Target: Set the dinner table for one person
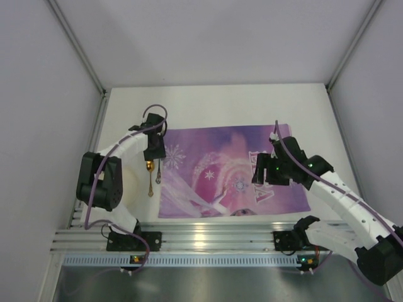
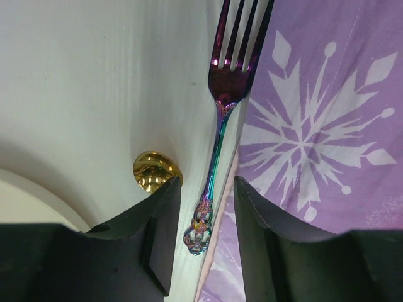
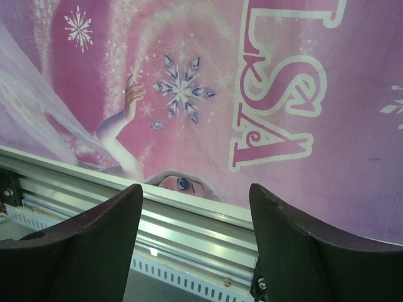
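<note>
We find the left gripper (image 2: 208, 186) with jaws part spread astride the fork's (image 2: 219, 135) near handle end, not yet pinching. The fork lies near-to-far on the table (image 2: 94, 75), tines far, just left of the placemat (image 2: 315, 138); our right gripper (image 3: 195, 189) hovers spread, well apart.

Top cam: purple placemat (image 1: 214, 165) lies mid dinner table (image 1: 214, 104), left gripper (image 1: 153, 157) is at the mat's left edge above 2 utensils on bare white top, a gold spoon (image 1: 150, 179) and a thin dark utensil (image 1: 158, 176) just beside it, and right gripper (image 1: 261, 180) hangs over the mat's right part.
</note>
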